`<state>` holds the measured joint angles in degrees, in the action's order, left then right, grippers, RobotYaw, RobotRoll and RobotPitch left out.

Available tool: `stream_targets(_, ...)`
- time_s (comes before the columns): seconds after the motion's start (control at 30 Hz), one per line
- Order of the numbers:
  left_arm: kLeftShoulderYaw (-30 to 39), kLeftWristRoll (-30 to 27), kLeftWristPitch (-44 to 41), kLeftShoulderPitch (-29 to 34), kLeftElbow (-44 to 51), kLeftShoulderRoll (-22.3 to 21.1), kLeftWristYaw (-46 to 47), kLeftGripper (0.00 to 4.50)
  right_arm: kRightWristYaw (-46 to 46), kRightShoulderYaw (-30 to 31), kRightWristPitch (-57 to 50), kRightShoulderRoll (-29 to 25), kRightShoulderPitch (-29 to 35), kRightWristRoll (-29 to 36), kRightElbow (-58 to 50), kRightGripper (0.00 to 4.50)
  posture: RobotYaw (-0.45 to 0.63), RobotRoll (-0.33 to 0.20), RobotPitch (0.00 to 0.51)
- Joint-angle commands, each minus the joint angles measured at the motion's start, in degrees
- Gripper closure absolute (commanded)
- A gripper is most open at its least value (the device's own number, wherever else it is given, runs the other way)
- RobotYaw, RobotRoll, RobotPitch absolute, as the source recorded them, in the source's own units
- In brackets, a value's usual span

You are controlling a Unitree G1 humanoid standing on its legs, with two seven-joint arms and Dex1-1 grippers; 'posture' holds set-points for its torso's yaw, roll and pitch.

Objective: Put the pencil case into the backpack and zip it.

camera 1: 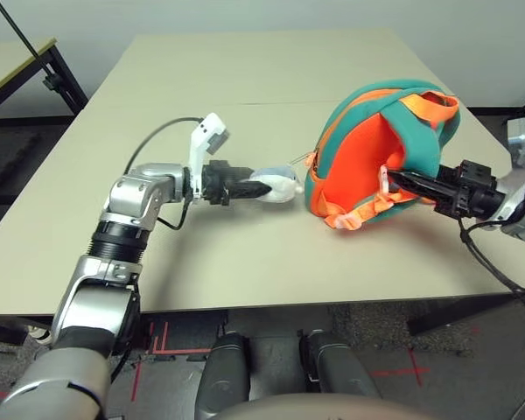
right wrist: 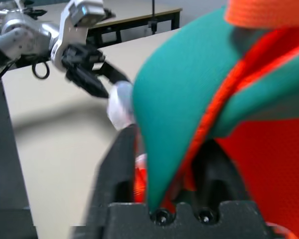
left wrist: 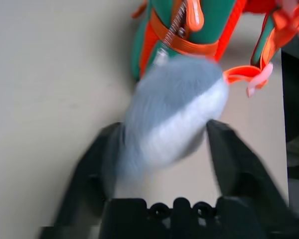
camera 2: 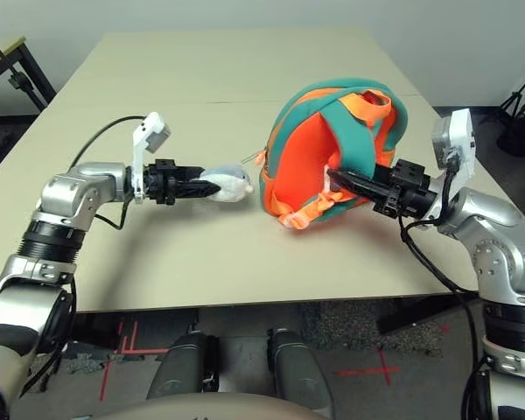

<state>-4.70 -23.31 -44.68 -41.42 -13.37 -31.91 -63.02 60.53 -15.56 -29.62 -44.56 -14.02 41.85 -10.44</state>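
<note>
left gripper (left wrist: 164,149) astride plush shark (left wrist: 174,114), backpack (camera 1: 367,149) strap between right gripper (right wrist: 169,164)

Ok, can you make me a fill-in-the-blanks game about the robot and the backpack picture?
1. The backpack is teal and ____.
2. The grey plush figure sits between the open fingers of the ____ gripper.
3. The right gripper reaches the backpack at its ____-coloured panel.
4. The backpack rests on a ____.

Missing words: orange; left; orange; table
</note>
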Motion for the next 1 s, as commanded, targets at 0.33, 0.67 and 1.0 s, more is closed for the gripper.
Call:
stream_targets(0.33,9.9,-2.6,-3.6,7.7,7.6,-8.7,6.2,0.0,7.6,-7.2,-3.3,-17.8,5.2,-3.0,4.3,0.03,0.06,0.0,0.076)
stream_targets(0.67,22.4,2.2,15.4,15.4,-0.9,-2.2,26.5,0.0,-5.6,-9.1,11.7,-11.9,-1.4,-15.3,32.3,0.03,0.1,0.0,0.07)
stream_targets(1.0,28.3,7.2,36.2,16.1,-12.0,6.5,46.8,0.0,-30.6,-11.4,32.1,5.7,-11.9,-21.7,51.2,0.03,0.11,0.0,0.076)
